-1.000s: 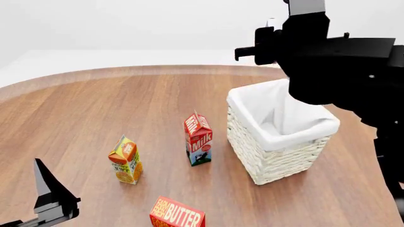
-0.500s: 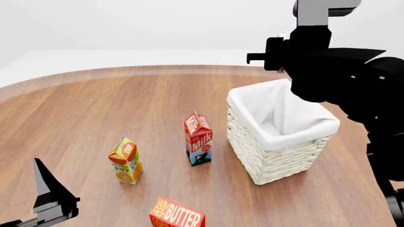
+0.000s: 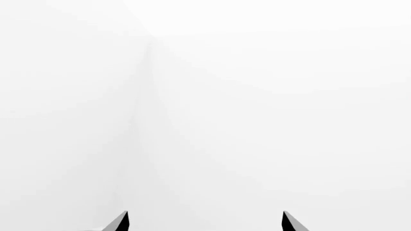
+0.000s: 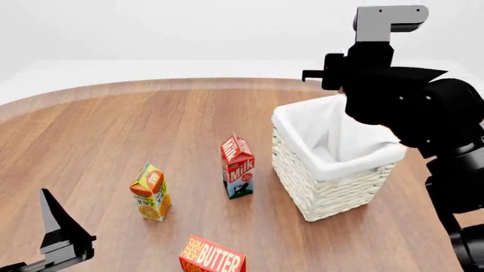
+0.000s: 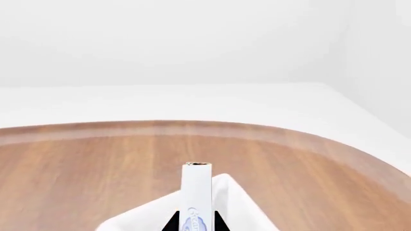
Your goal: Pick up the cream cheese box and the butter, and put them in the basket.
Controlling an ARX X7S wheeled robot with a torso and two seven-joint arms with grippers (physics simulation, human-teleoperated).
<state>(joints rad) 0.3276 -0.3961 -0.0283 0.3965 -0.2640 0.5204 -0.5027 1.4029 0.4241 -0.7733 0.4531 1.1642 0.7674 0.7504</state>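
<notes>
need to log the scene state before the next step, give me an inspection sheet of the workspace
surface: round wooden table, bare wood between the items
job's things: cream cheese box held edge-on in the right gripper above the basket; butter on the table's near edge, not yet picked
clutter: milk carton upright beside the basket; orange juice carton upright to its left
grippers: right shut on the cream cheese box; left gripper open, empty, low at the near left
cables: nothing seen
surroundings: plain white walls and floor, nothing else seen
</notes>
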